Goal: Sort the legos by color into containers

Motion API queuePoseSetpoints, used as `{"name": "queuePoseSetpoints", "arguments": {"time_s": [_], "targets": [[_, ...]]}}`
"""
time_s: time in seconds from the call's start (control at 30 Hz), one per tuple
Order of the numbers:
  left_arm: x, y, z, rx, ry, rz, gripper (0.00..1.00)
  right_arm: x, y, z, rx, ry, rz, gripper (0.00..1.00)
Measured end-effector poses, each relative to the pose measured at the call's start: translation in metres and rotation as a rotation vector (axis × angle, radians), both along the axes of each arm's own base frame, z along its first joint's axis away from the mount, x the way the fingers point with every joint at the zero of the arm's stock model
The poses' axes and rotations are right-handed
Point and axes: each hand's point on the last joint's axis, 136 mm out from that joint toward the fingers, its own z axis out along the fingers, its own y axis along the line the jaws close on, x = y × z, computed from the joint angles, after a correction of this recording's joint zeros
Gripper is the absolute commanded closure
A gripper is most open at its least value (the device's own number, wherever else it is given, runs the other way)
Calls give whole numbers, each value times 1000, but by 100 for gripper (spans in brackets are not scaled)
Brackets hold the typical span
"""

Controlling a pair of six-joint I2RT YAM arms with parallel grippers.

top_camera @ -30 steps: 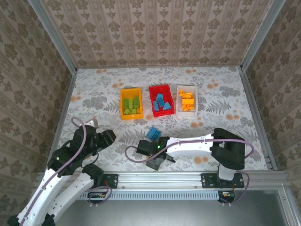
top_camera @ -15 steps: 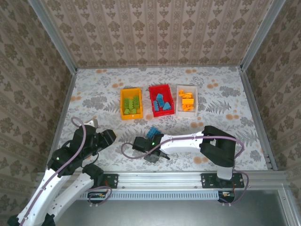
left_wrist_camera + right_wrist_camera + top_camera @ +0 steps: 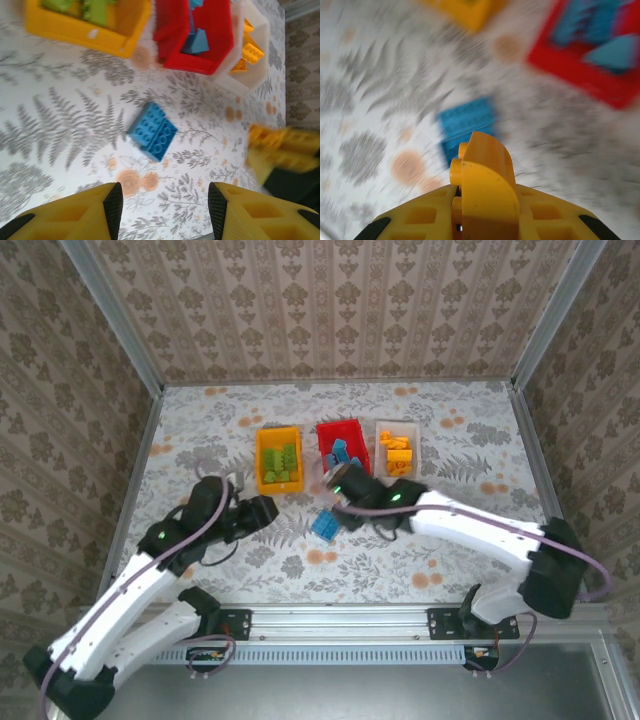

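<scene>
A blue lego (image 3: 325, 526) lies flat on the patterned table in front of the containers, also seen as the blue lego (image 3: 152, 131) and, blurred, the blue lego (image 3: 467, 125). My right gripper (image 3: 338, 488) hovers just beyond it, near the red bin (image 3: 340, 427). The right gripper (image 3: 485, 195) is shut on a curved orange lego (image 3: 487, 165). My left gripper (image 3: 268, 508) stands left of the blue lego. This left gripper (image 3: 165, 200) is open and holds nothing. The yellow-orange bin (image 3: 262, 455) holds green legos, the red one blue legos, the white bin (image 3: 398, 425) orange legos.
The three bins stand side by side at mid-table: yellow-orange bin (image 3: 80, 32), red bin (image 3: 215, 45), white bin (image 3: 245, 82). The right gripper (image 3: 280, 150) shows blurred at the right of the left wrist view. Metal frame rails and papered walls bound the table.
The right arm swung from the near edge up toward the bins and its jaws closed on the orange lego. The left arm reached forward and right toward the blue lego.
</scene>
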Motion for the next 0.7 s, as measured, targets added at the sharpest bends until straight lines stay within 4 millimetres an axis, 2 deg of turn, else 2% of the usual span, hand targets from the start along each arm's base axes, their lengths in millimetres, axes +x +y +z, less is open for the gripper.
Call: {"name": "queuePoseSetpoints", "arguments": {"time_s": [0.07,0.13,0.2,0.3,0.4,0.5,0.6,0.7], "targets": [[12,-25,13,-1,-23,-50,49,28,-36,14,28,-17,-133,78],[24,-53,27,-5,-60,-104,48,56,-70,18,29,-6,-268,77],[37,-80,40,-10,-101,-144,48,86,-98,16,24,19,-384,76],[51,-108,49,-6,-143,-181,48,127,-128,5,12,67,-509,75],[63,-128,53,9,-170,-206,48,161,-144,-10,9,122,-576,74],[70,-145,55,27,-191,-232,47,188,-151,-29,8,175,-610,71],[71,-158,54,43,-204,-256,46,202,-153,-44,7,221,-620,66],[70,-165,50,66,-213,-272,46,210,-152,-51,13,251,-624,58]]}}
